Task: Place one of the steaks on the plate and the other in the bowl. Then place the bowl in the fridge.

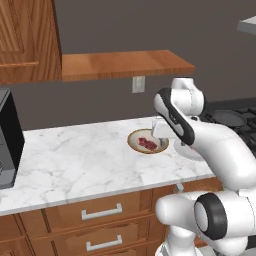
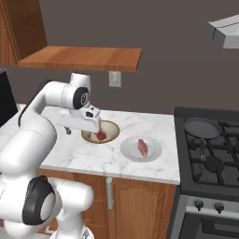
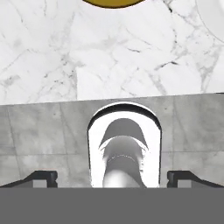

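Already the dark steak lies in the bowl and the pink steak on the plate; the gripper, jaws wide and empty, hovers short of the bowl; fridge delivery remains

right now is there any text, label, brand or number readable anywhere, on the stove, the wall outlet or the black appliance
None: no readable word, number, brand or sign in any view.
Stove knobs: no markings can be made out.
Wall outlet: blank plate, no lettering.
Black appliance at the counter's left end: no label visible.
Bowl and plate: plain, each holding a steak, no print.
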